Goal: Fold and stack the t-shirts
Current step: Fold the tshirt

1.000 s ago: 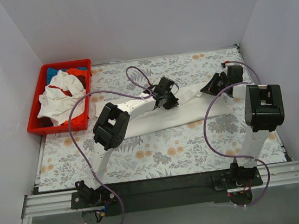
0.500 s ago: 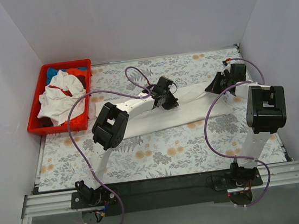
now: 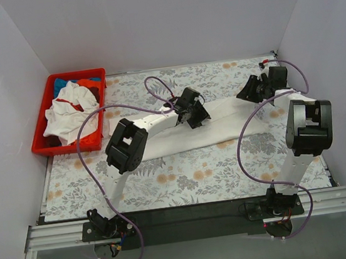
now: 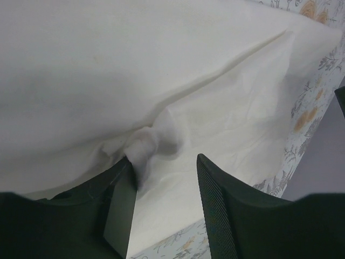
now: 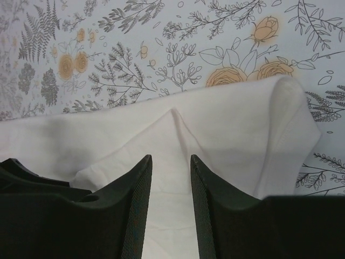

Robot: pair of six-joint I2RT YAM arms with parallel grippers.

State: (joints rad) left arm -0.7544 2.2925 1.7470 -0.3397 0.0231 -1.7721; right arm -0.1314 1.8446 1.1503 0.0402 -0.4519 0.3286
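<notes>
Two arms (image 3: 153,124) (image 3: 308,127) — one bin (image 3: 68,148) — one folded t-shirt (image 3: 223,126).

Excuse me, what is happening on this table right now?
Two robot arms are folding a white t-shirt, which lies as a long folded band on the floral table covering. The left gripper and the right gripper hover low over it, jaws open, gripping nothing. More shirts wait in the red bin.
</notes>
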